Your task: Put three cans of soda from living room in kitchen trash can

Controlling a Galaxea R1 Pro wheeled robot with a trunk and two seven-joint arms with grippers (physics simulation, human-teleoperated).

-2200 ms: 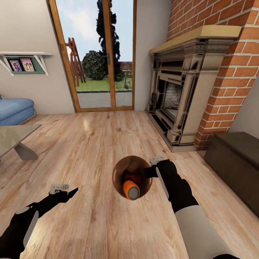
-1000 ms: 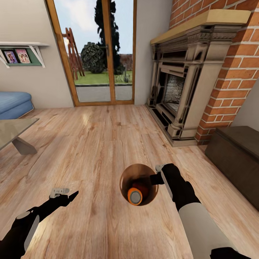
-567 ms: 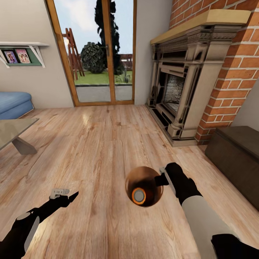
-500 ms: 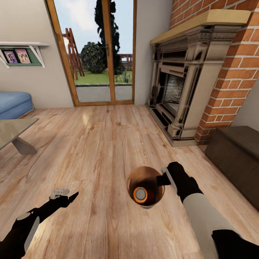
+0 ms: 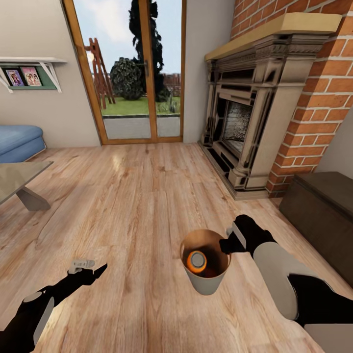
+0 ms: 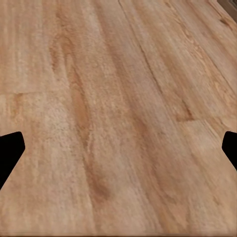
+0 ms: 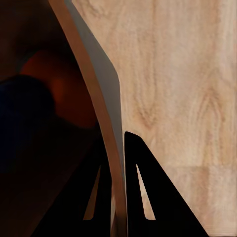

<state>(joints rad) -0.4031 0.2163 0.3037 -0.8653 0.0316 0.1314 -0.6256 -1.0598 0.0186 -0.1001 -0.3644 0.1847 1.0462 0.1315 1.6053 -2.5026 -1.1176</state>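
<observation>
In the head view the tash can (image 5: 204,285), pale beige outside and glossy brown inside, is low over the wood floor in front of me. My right gripper (image 5: 227,243) is shut on its rim. An orange can of soda (image 5: 196,261) with a silver-grey top lies inside it. The right wrist view has the rim (image 7: 95,101) pinched in my right gripper (image 7: 117,144), with one finger inside and one outside, and an orange can of soda (image 7: 57,74) with a dark blue part deep inside. My left gripper (image 5: 91,270) hangs open over bare floor; its fingertips (image 6: 10,149) stand wide apart.
This is the living room: a stone fireplace (image 5: 245,122) in a red brick chimney at the right, and a dark wooden chest (image 5: 321,215) near my right arm. A glass table (image 5: 17,184) and blue sofa (image 5: 17,139) are at the left, wood-framed glass doors (image 5: 130,73) ahead.
My right arm has drawn the tash can nearer and to the right; its beige outer wall now shows. The view shifted slightly at first. The left arm has barely moved.
</observation>
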